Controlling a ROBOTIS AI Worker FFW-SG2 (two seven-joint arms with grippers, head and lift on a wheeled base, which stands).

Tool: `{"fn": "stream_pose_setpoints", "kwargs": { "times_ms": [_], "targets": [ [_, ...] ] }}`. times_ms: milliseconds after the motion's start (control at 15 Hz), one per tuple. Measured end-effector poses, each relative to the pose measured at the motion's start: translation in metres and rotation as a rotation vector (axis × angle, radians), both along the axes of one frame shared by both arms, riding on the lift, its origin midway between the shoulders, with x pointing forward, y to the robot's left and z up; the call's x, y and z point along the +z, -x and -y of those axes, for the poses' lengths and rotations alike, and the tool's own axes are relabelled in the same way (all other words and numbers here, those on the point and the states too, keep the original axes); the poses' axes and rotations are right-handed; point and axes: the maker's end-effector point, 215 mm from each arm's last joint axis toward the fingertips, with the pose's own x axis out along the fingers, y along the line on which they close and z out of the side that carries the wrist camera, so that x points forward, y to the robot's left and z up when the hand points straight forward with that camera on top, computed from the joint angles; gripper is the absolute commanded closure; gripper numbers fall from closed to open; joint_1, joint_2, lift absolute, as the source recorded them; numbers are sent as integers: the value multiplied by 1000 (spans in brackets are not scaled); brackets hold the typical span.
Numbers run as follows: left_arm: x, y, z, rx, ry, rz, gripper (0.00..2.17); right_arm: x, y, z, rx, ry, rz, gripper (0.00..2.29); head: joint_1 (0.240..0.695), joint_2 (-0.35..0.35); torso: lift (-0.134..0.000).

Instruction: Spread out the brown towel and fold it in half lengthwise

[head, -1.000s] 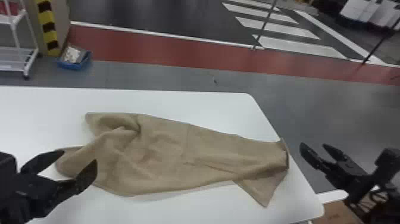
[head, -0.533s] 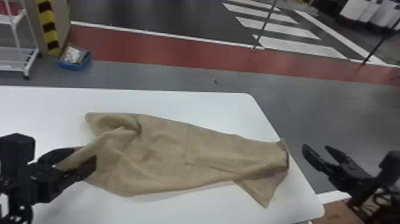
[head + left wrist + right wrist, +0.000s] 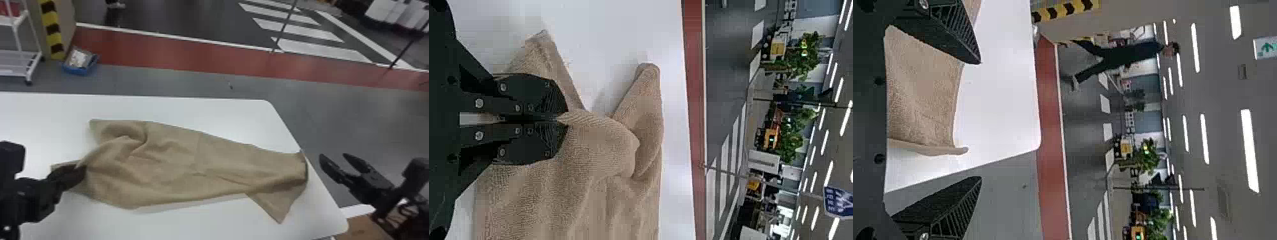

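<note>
The brown towel (image 3: 172, 166) lies rumpled across the table, a curled fold at its far left part and a loose corner sticking out toward the near right. At its left end is my left gripper (image 3: 78, 170); in the left wrist view the left gripper (image 3: 566, 119) is shut on a pinched ridge of the towel (image 3: 594, 145). My right gripper (image 3: 333, 158) stands open past the table's right edge, beside the towel's right end. From the right wrist view, the towel (image 3: 925, 90) lies beyond the spread fingers of the right gripper (image 3: 978, 120), which hold nothing.
The white table (image 3: 204, 111) has a rounded far right corner and its right edge runs between the towel and my right gripper. A cardboard box (image 3: 367, 228) sits below that edge. On the floor behind stand a wheeled rack (image 3: 19, 63) and a blue bin (image 3: 79, 68).
My left gripper has closed on the towel's left part, having stood open over it before, and its arm has shifted a little. The right gripper and the rest of the towel look almost unchanged.
</note>
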Motion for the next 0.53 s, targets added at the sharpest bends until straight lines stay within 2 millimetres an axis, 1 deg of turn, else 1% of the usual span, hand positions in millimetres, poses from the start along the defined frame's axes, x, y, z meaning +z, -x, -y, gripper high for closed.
{"fn": "stream_pose_setpoints", "kwargs": {
  "times_ms": [133,200,267,333,400,467,533],
  "targets": [
    [18,7,-20,41,2,2,2142,-7,-5,-20,75,42,-42,87,695,-350,-124],
    [24,10,-33,68,0,0,2142,-12,-6,-34,123,62,-64,97,695,-350,-124],
    [25,11,-46,94,-3,-10,2142,-16,-8,-49,173,82,-86,113,695,-339,-124],
    [25,10,-56,117,-7,-19,2142,-20,-9,-63,222,100,-108,130,695,-316,-124],
    [25,8,-65,142,-14,-28,2142,-26,-8,-82,285,112,-140,154,695,-288,-124],
    [23,5,-71,157,-19,-37,2142,-32,-7,-99,335,108,-179,191,695,-248,-124],
    [20,4,-72,162,-21,-47,2142,-39,-3,-117,375,94,-226,211,695,-248,-124]
  ]
}}
